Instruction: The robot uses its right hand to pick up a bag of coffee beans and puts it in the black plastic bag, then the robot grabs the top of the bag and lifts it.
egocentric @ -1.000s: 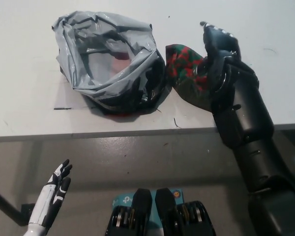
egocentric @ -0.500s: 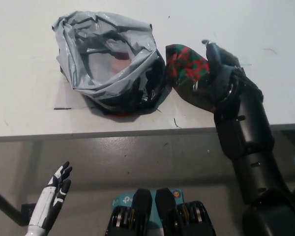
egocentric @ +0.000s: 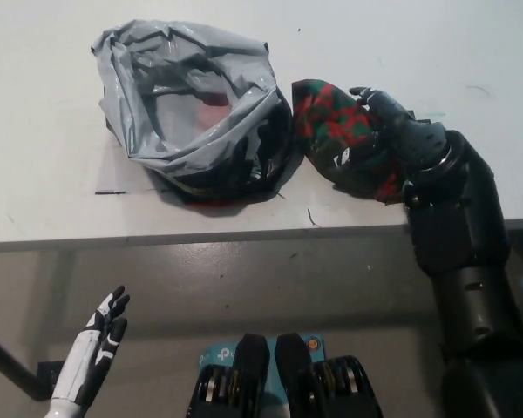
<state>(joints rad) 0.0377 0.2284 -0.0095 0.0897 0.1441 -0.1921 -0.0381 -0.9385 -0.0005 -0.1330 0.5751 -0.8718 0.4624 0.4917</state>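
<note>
Right hand [egocentric: 385,131] touches the coffee bag [egocentric: 336,131] on the table [egocentric: 52,200] — just beside the black plastic bag [egocentric: 192,113]; left hand [egocentric: 100,335] rests low, fingers spread.

Crumpled black plastic bag [egocentric: 196,113] sits on white table [egocentric: 52,200], mouth open upward, toward table's left-centre. Red-and-green patterned coffee bean bag [egocentric: 336,131] lies on table just right of plastic bag, touching its right edge. Black right hand [egocentric: 392,131] on right side of coffee bag, fingers [egocentric: 370,97] open against it; arm runs in from bottom right across table's front edge. White left hand [egocentric: 100,335] at lower left, below table edge, well apart from both bags, fingers spread.
</note>
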